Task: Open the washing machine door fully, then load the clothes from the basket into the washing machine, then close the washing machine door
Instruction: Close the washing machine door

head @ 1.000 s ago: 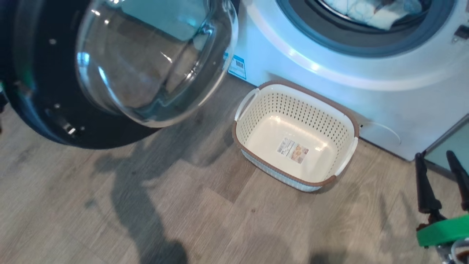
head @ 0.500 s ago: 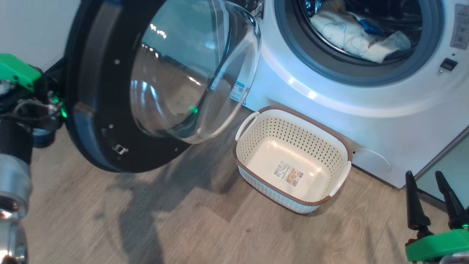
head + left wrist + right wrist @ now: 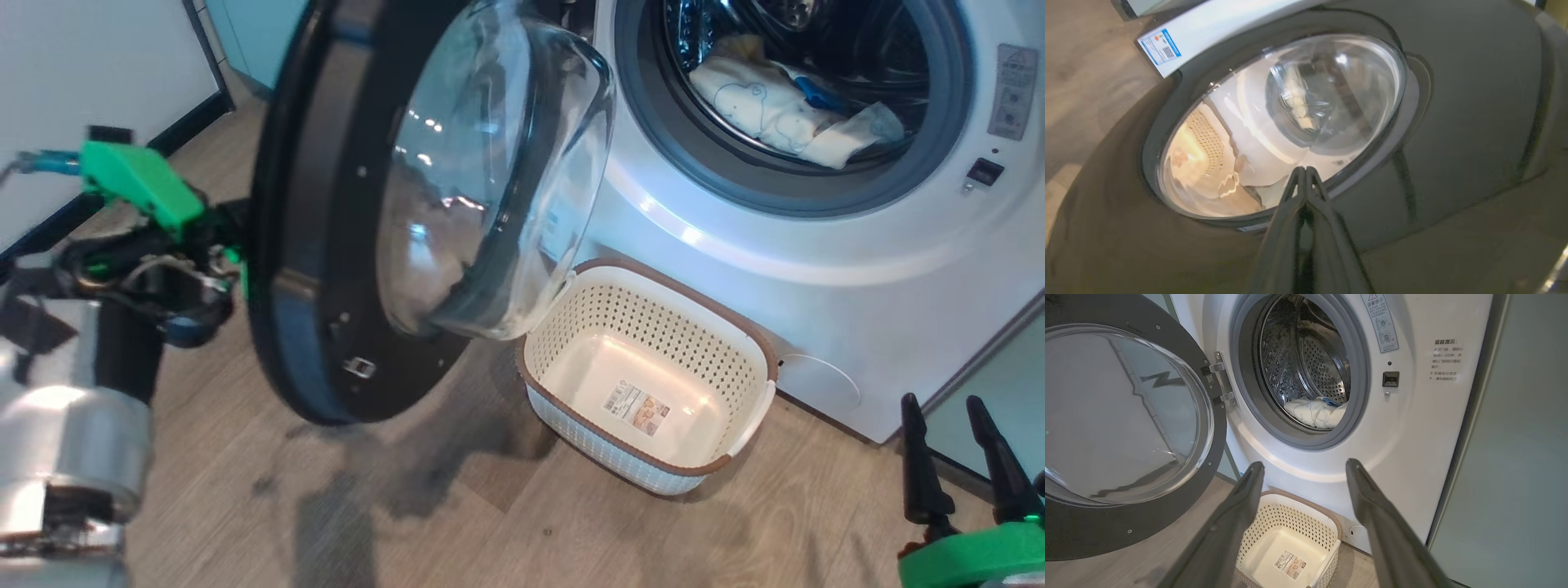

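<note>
The washing machine stands open, its black door with the glass bowl swung partway out on the left. The clothes, cream with a blue piece, lie in the steel drum. The cream basket sits on the floor below the opening and holds only its paper label. My left arm reaches behind the door. In the left wrist view my left gripper is shut, its tips at the window rim on the door's outer face. My right gripper hangs open and empty at the lower right.
The wood floor spreads in front of the machine. A pale wall with a dark skirting lies to the left, and a mint green cabinet stands to the right of the machine.
The head view has lifted, so my left arm and more of the drum now show. The door has swung from facing the camera to an oblique angle, closer to the opening. My right gripper stays open.
</note>
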Tool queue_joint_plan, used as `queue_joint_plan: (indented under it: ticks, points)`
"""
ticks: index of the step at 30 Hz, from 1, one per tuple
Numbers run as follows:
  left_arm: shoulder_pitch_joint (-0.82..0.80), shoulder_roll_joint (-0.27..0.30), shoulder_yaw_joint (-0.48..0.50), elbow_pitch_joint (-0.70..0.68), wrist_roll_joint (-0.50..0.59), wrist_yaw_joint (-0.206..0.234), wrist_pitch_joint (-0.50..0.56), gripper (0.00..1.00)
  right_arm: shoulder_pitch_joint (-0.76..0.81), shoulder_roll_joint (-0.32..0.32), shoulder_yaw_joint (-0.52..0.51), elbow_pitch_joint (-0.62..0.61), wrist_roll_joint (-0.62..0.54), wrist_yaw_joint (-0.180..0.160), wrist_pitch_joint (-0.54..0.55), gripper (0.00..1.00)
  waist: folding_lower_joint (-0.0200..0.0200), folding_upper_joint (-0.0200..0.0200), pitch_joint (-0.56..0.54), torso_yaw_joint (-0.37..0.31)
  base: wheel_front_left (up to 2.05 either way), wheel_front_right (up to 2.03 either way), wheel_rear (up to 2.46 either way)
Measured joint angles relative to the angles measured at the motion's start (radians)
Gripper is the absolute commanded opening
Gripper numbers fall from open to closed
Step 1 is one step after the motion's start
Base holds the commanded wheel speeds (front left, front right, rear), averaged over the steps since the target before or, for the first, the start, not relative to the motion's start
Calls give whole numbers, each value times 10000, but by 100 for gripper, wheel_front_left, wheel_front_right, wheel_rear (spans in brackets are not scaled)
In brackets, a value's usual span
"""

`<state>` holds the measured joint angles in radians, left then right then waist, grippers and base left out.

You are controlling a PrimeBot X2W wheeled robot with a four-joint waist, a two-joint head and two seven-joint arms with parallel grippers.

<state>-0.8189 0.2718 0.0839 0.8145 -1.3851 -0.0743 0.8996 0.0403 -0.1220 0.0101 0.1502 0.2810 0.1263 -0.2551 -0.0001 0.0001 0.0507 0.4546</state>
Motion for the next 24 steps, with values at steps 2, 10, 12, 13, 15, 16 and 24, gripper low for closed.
queue_joint_plan:
  ticks: [2,10,12,13,15,16,24]
  points:
    - [288,-178,-130,-637,-63,238,178,0,0,4,-4,4,0,0,0,100,0,0,-21,-21,0,0,0]
    - [1584,-721,-247,-3185,-420,1018,658,0,-12,21,0,4,0,0,0,100,2,0,-11,-353,0,0,0]
    - [1863,-903,-253,-3743,-518,1264,685,0,-15,21,-6,6,0,0,0,100,1,0,10,-478,0,0,0]
    - [1981,-989,-265,-4004,-522,1342,686,0,-18,21,-6,4,0,0,0,100,1,0,23,-546,0,0,0]
    - [2171,-1122,-314,-4491,-522,1465,685,0,-30,21,-17,4,0,0,0,100,2,0,56,-694,0,0,0]
    - [2247,-1185,-334,-4690,-522,1496,685,0,-34,21,-19,4,0,0,0,100,2,0,72,-773,0,0,0]
    - [2442,-1452,-416,-5327,-476,1666,408,0,-95,17,-10,6,-2,0,0,100,2,0,252,-1597,0,0,0]
